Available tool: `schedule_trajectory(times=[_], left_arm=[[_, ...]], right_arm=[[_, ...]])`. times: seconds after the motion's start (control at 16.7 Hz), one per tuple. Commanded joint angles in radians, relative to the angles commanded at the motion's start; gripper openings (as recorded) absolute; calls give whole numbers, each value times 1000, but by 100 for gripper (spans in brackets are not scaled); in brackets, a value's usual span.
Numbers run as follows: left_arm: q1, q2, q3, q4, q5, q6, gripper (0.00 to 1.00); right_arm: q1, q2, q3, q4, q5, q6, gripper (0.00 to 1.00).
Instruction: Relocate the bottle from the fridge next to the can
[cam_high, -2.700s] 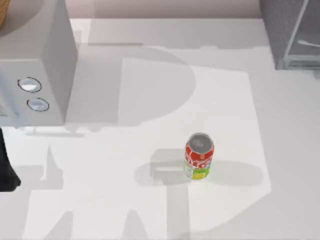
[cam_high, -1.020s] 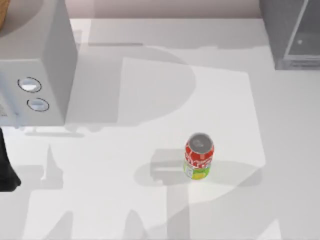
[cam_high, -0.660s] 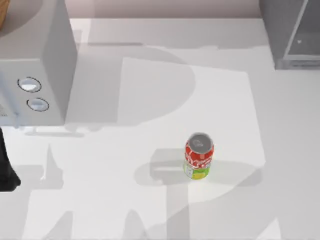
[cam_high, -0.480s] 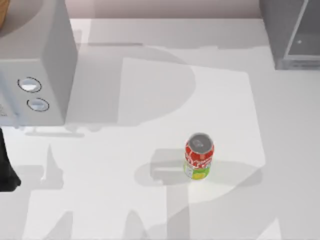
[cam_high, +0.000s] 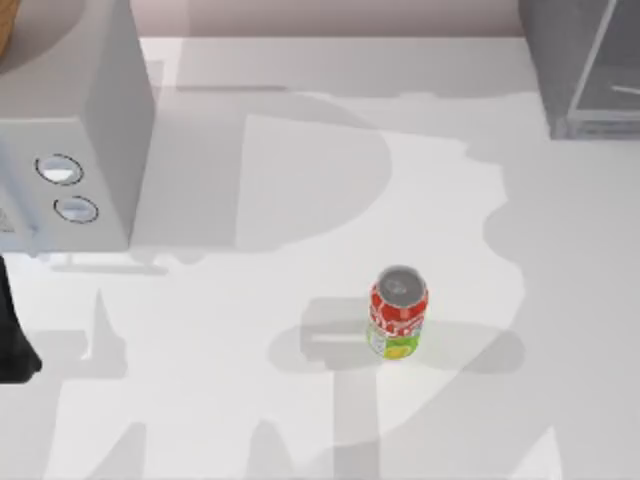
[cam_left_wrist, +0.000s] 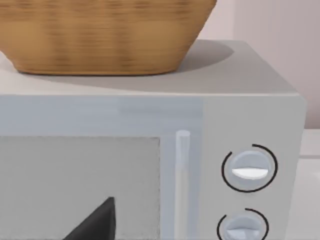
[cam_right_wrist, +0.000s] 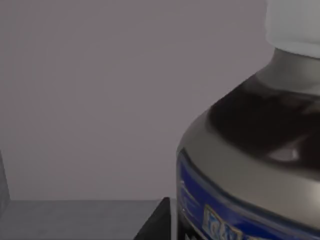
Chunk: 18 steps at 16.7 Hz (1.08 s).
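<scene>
The left arm sits parked left of the can, its claw state unclear. Far right of the can stands the fridge; inside it the bottle looms close to the right wrist. I cannot tell whether that claw grips it. Draw it out upright, clearing the door.

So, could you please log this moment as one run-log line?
stage: reaching bottle in fridge | right gripper: beside bottle | left arm: parked by microwave | can: upright, mid-table
</scene>
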Motion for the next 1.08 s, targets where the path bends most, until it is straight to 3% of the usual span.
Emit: schedule_trajectory(times=[0.42, 1.08], left_arm=[[0, 0, 0, 0, 0, 0, 100], [0, 0, 0, 0, 0, 0, 100]], right_arm=[[-8, -36, -35, 7, -10, 2, 0], [-106, -412, -593, 183, -114, 4, 0]])
